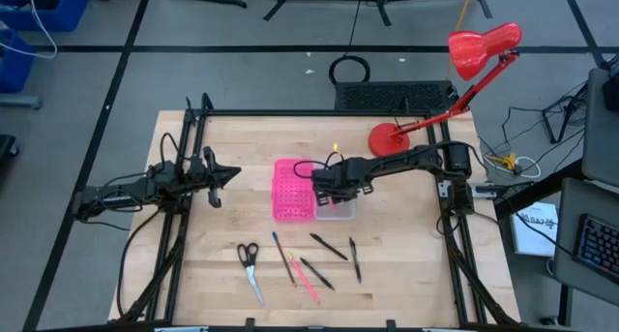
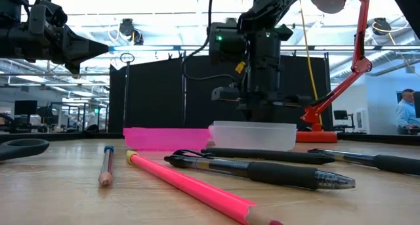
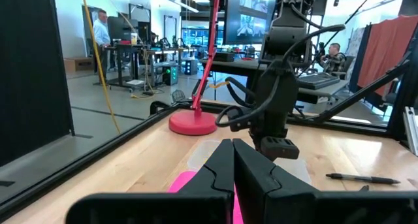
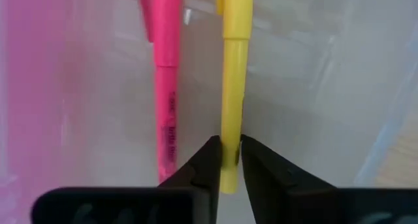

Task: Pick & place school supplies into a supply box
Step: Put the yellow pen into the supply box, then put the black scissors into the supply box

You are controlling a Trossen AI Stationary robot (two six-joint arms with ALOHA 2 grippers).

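Note:
My right gripper (image 1: pixel 331 193) points down into the clear supply box (image 1: pixel 338 211), which stands against the pink dotted tray (image 1: pixel 290 189) at mid-table. It is slightly open around a yellow pen (image 4: pixel 234 67). A pink pen (image 4: pixel 166 87) lies beside the yellow one on the box floor. My left gripper (image 1: pixel 232 173) is shut and empty, raised above the table to the left of the pink tray. On the near part of the table lie black-handled scissors (image 1: pixel 250 262), a blue pencil (image 1: pixel 281 255), a pink pencil (image 1: pixel 307 279) and black pens (image 1: pixel 329 246). My right gripper has the yellow pen's barrel (image 4: pixel 230 123) between its two fingers, close to one end of the pen. The fingers come from above, pointing down, and lie across the pen. The pen lies level inside the supply box; whether it rests on the floor I cannot tell.
A red desk lamp stands with its base (image 1: pixel 387 138) at the far right of the table, close behind my right arm. A black metal frame (image 1: pixel 290 112) runs round the table's edges. The near pens also show in the low view (image 2: pixel 262 172).

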